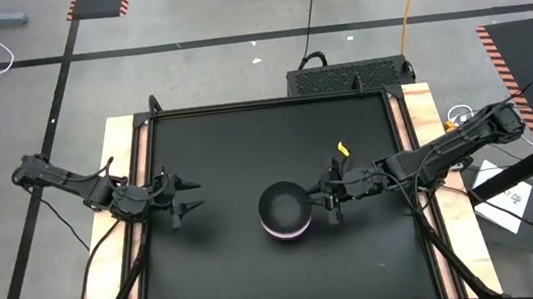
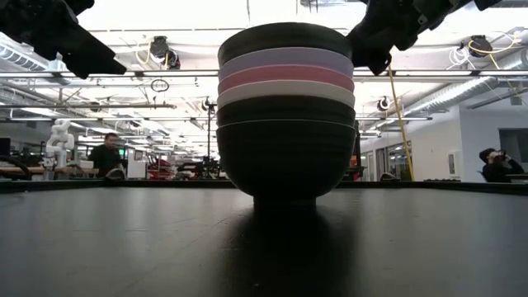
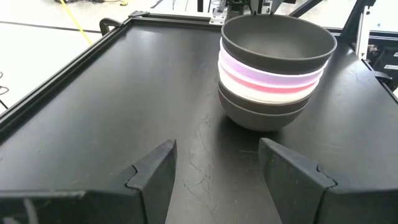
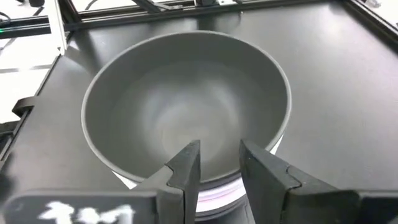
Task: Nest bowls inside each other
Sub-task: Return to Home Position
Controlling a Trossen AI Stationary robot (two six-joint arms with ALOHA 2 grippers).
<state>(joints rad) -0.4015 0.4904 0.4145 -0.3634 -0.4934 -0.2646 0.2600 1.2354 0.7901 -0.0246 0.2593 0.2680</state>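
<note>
The bowls stand as one nested stack (image 1: 284,211) at the middle of the black table. From the top they are black, lavender, pink and white, with black ones below (image 2: 285,107). The lowest rests by its foot on the table. My right gripper (image 4: 219,152) is at the stack's right side, over the top black bowl's rim (image 4: 205,180). Its fingers are a little apart with nothing between them. My left gripper (image 3: 217,162) waits open near the table's left edge (image 1: 194,196), pointing at the stack (image 3: 273,62) from a distance. My right gripper comes slanting down from the table's right, and its fingertips (image 4: 189,155) reach just past the top black bowl's right rim. Whether they touch that rim I cannot tell.
A raised black frame (image 1: 271,102) runs round the table top, with wooden strips (image 1: 125,186) outside it. A yellow tag (image 1: 343,149) sticks up from the right arm. Bare table lies on all sides of the stack. People (image 2: 106,157) sit in the room beyond.
</note>
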